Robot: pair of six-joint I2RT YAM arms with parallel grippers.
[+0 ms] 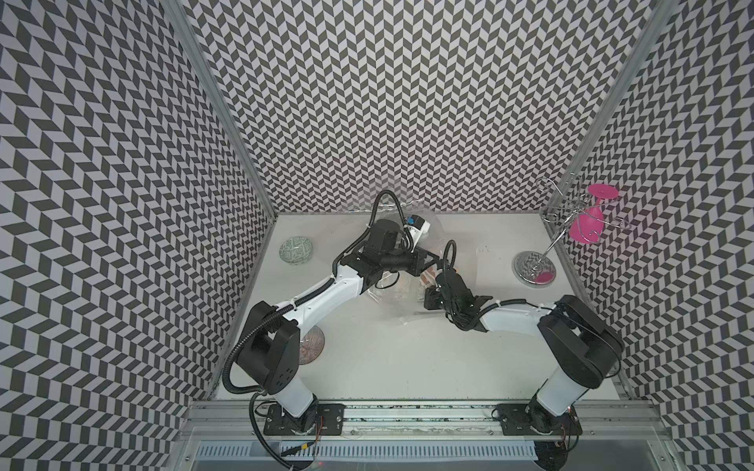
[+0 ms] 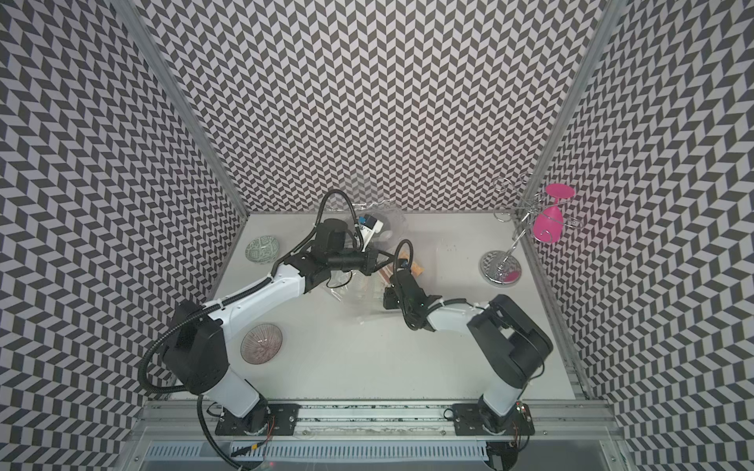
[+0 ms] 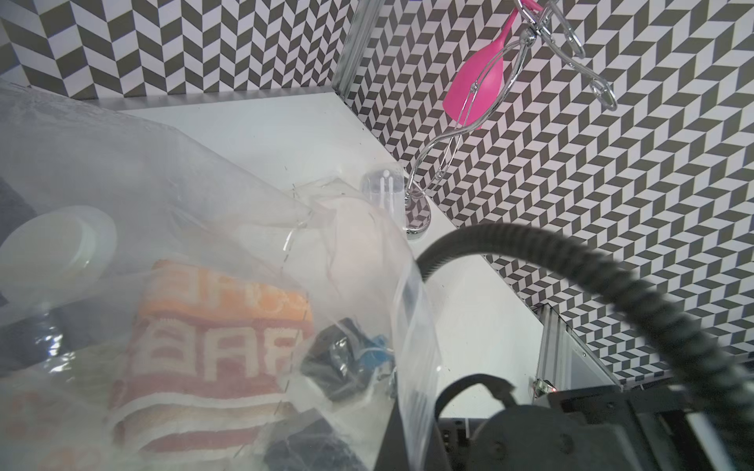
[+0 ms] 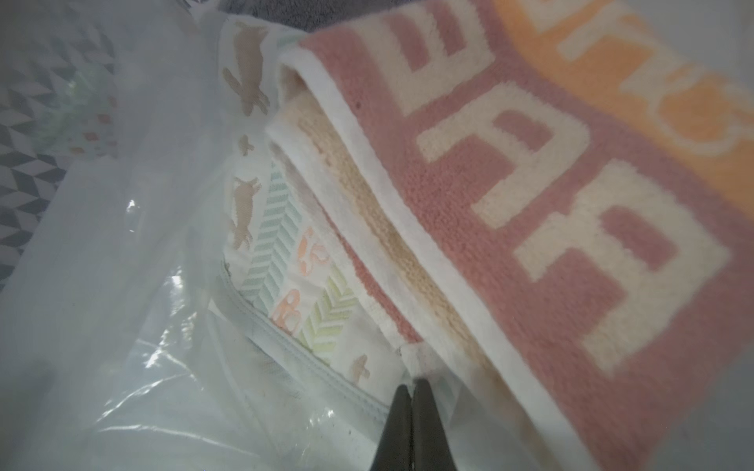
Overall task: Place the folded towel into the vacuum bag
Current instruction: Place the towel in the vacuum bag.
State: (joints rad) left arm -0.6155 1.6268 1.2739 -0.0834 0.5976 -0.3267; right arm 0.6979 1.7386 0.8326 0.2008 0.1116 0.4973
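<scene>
At the towel's (image 4: 530,204) corner, amid vacuum bag (image 4: 102,326) folds, right tool (image 4: 411,387) sits pressed together.

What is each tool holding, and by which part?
Right tool: shut on the white-hemmed corner of the pink towel. Left tool: shut, but its hold cannot be told.

Txt on towel (image 4: 530,204): partly legible
Cream block caps "BA…" on pink band; 3rd letter unclear, orange-band lettering too blurred.
</scene>
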